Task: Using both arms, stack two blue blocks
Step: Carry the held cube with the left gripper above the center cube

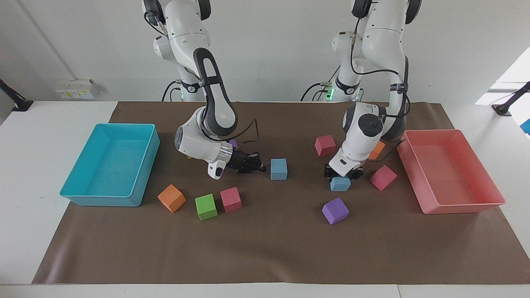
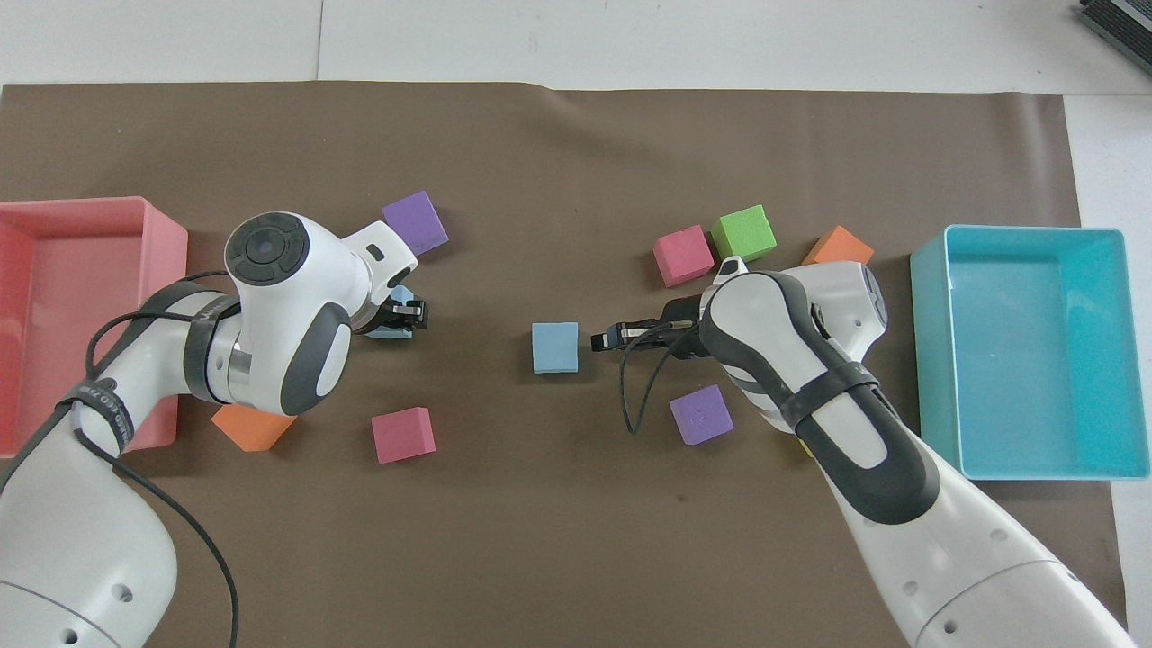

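One small light-blue foam cube (image 1: 340, 183) was pinched by left gripper (image 1: 342, 175), right of middle. Right gripper (image 1: 260, 168) was squeezed together, empty, just beside second light-blue foam cube (image 1: 278, 169) at middle.

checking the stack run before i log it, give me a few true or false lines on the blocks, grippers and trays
1. The left gripper is shut on a blue block. True.
2. The two blue blocks are already stacked. False: the other blue block sits alone on the brown mat.
3. The right gripper holds that block. False: it is shut beside the block, gripping nothing.
4. The turquoise tray has nothing in it. True.
5. A purple cube lies in the pink tray. False: it lies on the mat.
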`<state>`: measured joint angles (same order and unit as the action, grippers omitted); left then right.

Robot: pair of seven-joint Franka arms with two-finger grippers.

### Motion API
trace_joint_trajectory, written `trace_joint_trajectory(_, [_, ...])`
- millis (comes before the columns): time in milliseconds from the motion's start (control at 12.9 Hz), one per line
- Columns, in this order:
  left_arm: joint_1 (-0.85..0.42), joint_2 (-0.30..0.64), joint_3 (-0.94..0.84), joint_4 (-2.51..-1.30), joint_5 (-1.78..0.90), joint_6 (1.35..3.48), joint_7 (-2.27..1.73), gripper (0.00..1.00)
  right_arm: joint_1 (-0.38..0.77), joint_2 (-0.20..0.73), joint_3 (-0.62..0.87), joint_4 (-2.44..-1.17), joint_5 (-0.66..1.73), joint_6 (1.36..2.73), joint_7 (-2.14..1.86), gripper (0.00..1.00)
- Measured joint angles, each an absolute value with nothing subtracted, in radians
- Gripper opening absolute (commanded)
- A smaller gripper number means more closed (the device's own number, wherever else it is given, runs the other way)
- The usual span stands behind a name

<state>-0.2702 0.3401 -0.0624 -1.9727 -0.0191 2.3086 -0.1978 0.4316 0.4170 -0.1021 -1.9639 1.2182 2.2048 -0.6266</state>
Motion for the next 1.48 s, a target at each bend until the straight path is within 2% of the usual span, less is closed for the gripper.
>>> trace_joint_trajectory(388, [-0.287, 0.271, -0.063, -1.966, -0.018, 2.28, -0.234, 0.0, 0.432, 0.418, -0.102, -1.964, 1.218, 2.205, -0.639, 0.0])
trace_joint_trajectory(621, [-0.336, 0.229, -0.064, -1.877, 0.076, 2.126, -0.292, 0.0, 0.432, 0.419, -0.102, -1.964, 1.218, 2.205, -0.639, 0.0])
trace_joint_trajectory(932, [-0.427, 0.266, -0.068, -1.756, 0.094, 2.082, -0.353, 0.0, 0.432, 0.42, -0.102, -1.964, 1.218, 2.206, -0.639, 0.0])
trace_joint_trajectory(1476, [-0.57, 0.33, -0.07, -1.65, -0.028, 2.085, -0.405, 0.0, 0.432, 0.422, -0.102, -1.965, 1.218, 2.206, -0.644, 0.0])
